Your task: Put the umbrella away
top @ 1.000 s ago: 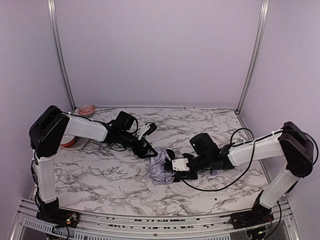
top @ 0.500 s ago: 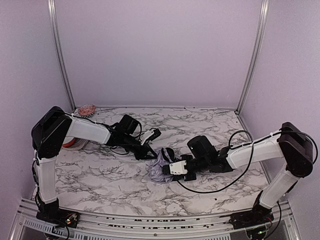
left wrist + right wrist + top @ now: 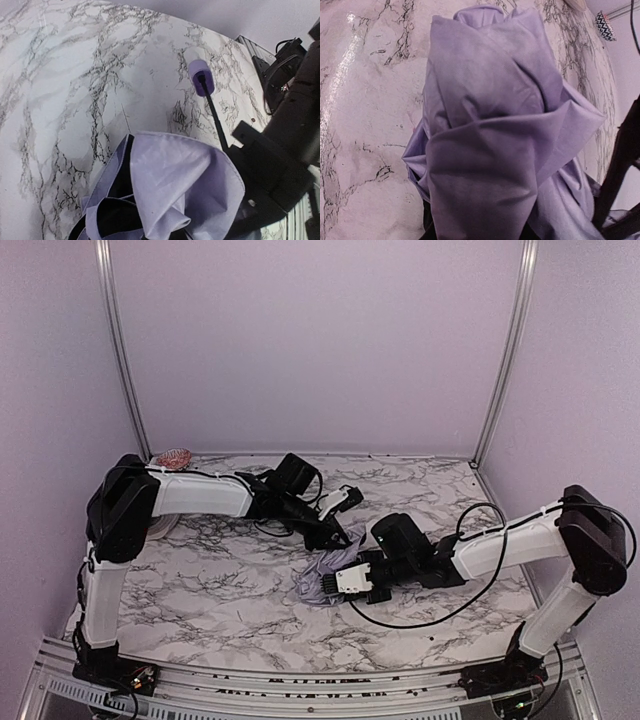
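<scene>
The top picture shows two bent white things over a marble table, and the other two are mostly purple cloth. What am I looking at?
Those are two robot arms, a left arm and a right arm, bolted at the near edge of the table. The top picture comes from a fixed camera above and behind them; the other two from small cameras on their wrists. The purple cloth is a crumpled umbrella; the left wrist view shows its thin black shaft and lavender handle. The right gripper is closed on the bundle, and the left gripper seems to pinch a fold of fabric. A small reddish object sits at the back left.
</scene>
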Tool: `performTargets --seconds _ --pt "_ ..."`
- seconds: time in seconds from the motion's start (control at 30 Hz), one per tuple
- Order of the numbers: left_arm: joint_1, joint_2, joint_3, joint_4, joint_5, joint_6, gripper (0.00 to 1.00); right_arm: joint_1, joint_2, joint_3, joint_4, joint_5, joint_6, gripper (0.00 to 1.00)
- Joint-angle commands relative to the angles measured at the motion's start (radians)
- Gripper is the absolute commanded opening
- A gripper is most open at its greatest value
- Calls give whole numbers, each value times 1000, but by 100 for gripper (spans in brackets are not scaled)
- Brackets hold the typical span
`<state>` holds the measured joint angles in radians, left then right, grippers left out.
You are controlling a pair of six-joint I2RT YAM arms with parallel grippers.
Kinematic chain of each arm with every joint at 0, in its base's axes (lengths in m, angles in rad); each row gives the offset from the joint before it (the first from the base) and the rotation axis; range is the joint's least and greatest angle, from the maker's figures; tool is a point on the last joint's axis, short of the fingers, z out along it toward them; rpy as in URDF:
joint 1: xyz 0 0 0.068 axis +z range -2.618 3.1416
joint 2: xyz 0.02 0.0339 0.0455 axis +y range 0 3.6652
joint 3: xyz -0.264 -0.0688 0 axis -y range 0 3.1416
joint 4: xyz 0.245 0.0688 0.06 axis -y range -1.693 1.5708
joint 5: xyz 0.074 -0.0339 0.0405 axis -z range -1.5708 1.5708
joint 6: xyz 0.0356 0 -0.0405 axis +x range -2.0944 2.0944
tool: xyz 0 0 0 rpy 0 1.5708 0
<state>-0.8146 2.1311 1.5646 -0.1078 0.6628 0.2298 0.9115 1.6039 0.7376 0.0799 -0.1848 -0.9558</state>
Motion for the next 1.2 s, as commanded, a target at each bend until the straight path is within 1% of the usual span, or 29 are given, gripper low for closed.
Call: performTargets --seconds 0.0,0.13,0.3,0.33,0.47,0.53,0.6,0.63,0.7,0.73,0.8,0.87,0.9,0.93,0.97,1.03,1.1,1.13,1.17 --pt "2 172 95 -168 -70 6 0 39 -23 10 -17 -23 -34 0" --pt "-26 232 121 -236 -91 44 0 40 -21 14 -12 -23 -28 0" --pt "-31 211 86 -265 -144 102 0 40 -3 45 -28 17 16 0" --pt "-31 207 81 -271 -134 111 0 40 2 51 -29 28 27 2" --pt "-30 193 67 -286 -85 124 0 40 27 78 -31 114 67 23" --pt "-30 189 62 -291 -74 125 0 40 36 82 -25 158 72 41" --pt "-31 190 60 -296 -73 122 0 40 45 89 -29 176 73 55" --pt "-30 192 60 -301 -77 121 0 40 52 93 -29 183 78 60" --pt "-30 195 60 -306 -80 121 0 40 62 103 -27 196 83 66" --pt "-31 197 59 -309 -78 122 0 40 68 107 -23 202 87 67" --pt "-31 198 57 -311 -68 126 0 37 88 120 -33 202 93 68" --pt "-29 195 57 -315 -59 131 0 35 120 140 -65 194 92 65" --pt "-28 193 61 -315 -57 132 0 34 135 152 -86 187 92 61" --pt "-23 190 66 -315 -53 128 0 34 151 162 -105 183 96 53" --pt "-18 187 76 -312 -48 109 3 32 163 167 -119 178 103 43" --pt "6 182 101 -289 -49 56 25 32 172 168 -131 164 109 28" --pt "36 167 114 -240 -61 0 49 32 165 169 -137 148 114 20" --pt "51 154 110 -200 -78 -32 58 31 158 170 -139 141 121 17" --pt "71 136 99 -161 -97 -57 66 27 149 172 -141 132 128 15"
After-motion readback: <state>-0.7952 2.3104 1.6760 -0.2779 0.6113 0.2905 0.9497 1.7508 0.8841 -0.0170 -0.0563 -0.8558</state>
